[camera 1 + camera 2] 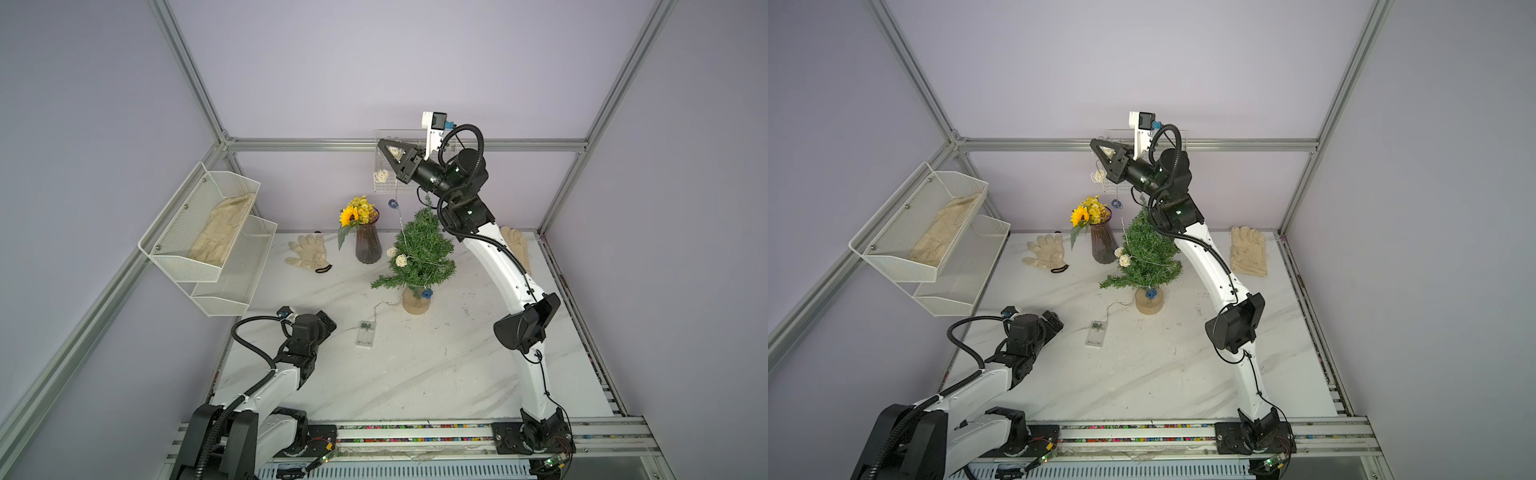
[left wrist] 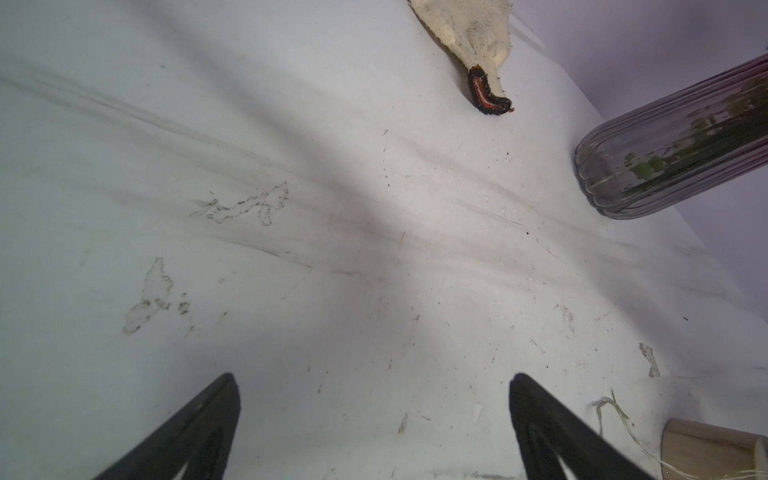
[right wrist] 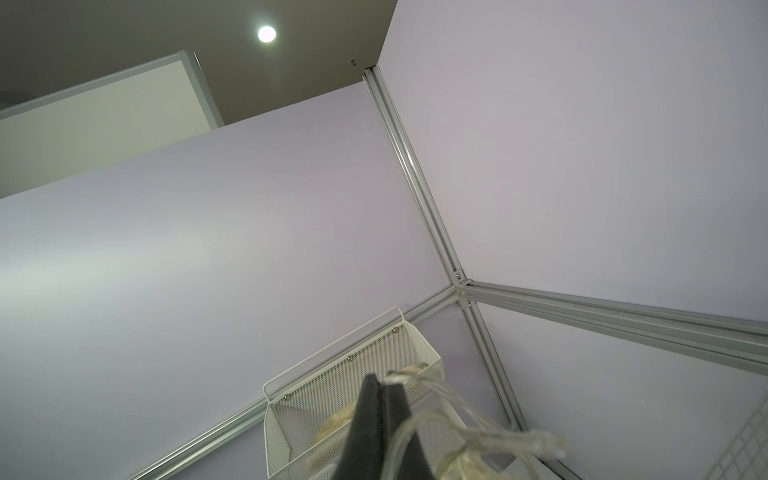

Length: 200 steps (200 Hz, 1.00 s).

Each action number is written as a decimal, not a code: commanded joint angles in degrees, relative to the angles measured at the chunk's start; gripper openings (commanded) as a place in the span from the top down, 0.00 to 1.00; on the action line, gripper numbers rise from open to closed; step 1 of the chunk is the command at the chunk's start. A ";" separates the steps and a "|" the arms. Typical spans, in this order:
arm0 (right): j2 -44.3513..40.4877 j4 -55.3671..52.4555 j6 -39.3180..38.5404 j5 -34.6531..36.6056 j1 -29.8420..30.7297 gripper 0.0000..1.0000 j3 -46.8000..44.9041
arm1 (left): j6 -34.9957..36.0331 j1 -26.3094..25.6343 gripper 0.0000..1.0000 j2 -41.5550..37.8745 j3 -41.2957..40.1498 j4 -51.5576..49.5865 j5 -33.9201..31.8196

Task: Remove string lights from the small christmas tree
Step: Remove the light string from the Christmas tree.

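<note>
Right gripper (image 1: 382,145), raised high above the small christmas tree (image 1: 422,253), is pinched fully closed on the free end of the string lights (image 1: 381,176); cream balls and a blue one are hung below it, clear of the branches. Lower turns are still wound round the tree, with a blue ball by its base. Battery box (image 1: 365,333) is left on the table (image 1: 415,374) near the base. Left gripper (image 2: 374,378) is held wide apart, empty, low over the table. Roughly half is judged done; unwinding is left.
</note>
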 commanded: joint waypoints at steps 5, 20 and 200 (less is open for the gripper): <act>-2.00 0.22 -4.61 2.65 -0.55 1.00 1.25 | 0.30 0.38 0.00 -0.99 3.86 1.31 -0.17; -2.15 -0.54 -6.11 3.35 -1.42 1.00 1.10 | 0.30 0.38 0.00 -1.27 3.70 1.35 -0.34; -4.43 9.70 -6.30 -0.27 -0.29 1.00 -1.41 | 0.47 0.39 0.00 0.54 4.04 2.08 0.21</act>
